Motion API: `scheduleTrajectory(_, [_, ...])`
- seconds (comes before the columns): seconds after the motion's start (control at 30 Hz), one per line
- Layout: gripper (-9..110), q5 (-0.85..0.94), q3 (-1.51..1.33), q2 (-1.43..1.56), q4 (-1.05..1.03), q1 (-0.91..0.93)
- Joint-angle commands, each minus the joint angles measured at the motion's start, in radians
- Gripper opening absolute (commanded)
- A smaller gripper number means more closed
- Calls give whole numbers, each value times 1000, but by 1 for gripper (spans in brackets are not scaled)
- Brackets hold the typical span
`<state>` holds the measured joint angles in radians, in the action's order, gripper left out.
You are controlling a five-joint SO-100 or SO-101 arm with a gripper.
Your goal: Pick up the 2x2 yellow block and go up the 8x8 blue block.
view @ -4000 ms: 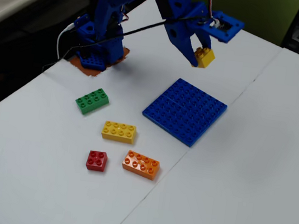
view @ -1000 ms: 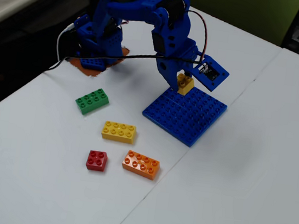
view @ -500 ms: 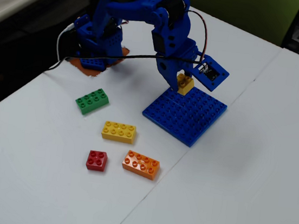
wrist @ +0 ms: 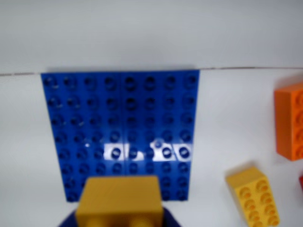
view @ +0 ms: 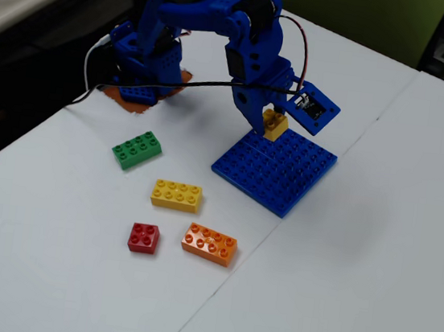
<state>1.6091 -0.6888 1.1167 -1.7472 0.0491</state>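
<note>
Nearest the camera in the fixed view, the white surface (view: 336, 293) carries a loose cluster of bricks: a red brick (view: 143, 238) sits closest, with an orange brick (view: 209, 244) just beside it to the right. A little farther back lies a longer yellow brick (view: 176, 195), and beyond that, off to the left, a green brick (view: 136, 149), well apart from the others.

Right of the yellow brick lies the 8x8 blue block (view: 275, 165), flat on the surface and turned so one corner points toward the camera. At its far edge the gripper (view: 272, 124) is clamped on the 2x2 yellow block (view: 275, 125), which hangs at the plate's far edge; whether its underside touches the studs cannot be told from here. Behind the gripper the blue arm (view: 223, 28) bends back to its base (view: 139, 83) at the far left of the surface, with a black cable (view: 183, 87) looping across.

In the wrist view the 2x2 yellow block (wrist: 118, 201) fills the bottom centre, held at the near edge of the 8x8 blue block (wrist: 123, 127), which spreads out ahead of it. To the right in this view sit the longer yellow brick (wrist: 253, 194) and, farther right at the picture's edge, the orange brick (wrist: 289, 120).
</note>
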Motion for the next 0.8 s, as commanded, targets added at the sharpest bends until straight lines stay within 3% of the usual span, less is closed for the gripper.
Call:
scheduleTrajectory(0.0, [0,-6,21,35,0,0])
scheduleTrajectory(0.77, [0,-6,12,46,0,-3])
